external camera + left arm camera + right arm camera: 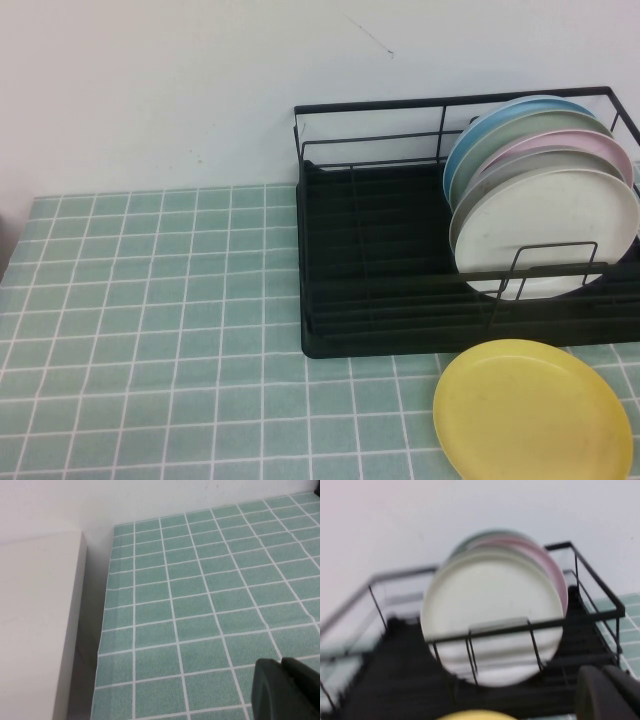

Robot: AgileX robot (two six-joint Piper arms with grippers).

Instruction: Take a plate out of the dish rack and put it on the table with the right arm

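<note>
The off-white plate (548,232) stands on edge at the front of a row of plates in the right end of the black wire dish rack (380,300), behind the small wire loop divider. The right wrist view faces it (490,605) through the rack's rail (560,622). My right gripper (602,672) is shut and empty, hovering in front of the rack, apart from the plate. My left gripper (281,665) is shut and empty, low over the green tiled table (200,595) near its left edge. Neither arm shows in the high view.
Behind the off-white plate stand a greyish-white plate (530,160), a pink plate (590,143) and a blue one (480,135). A yellow plate (532,412) lies flat on the table in front of the rack; its rim shows in the right wrist view (475,715). A white wall stands behind.
</note>
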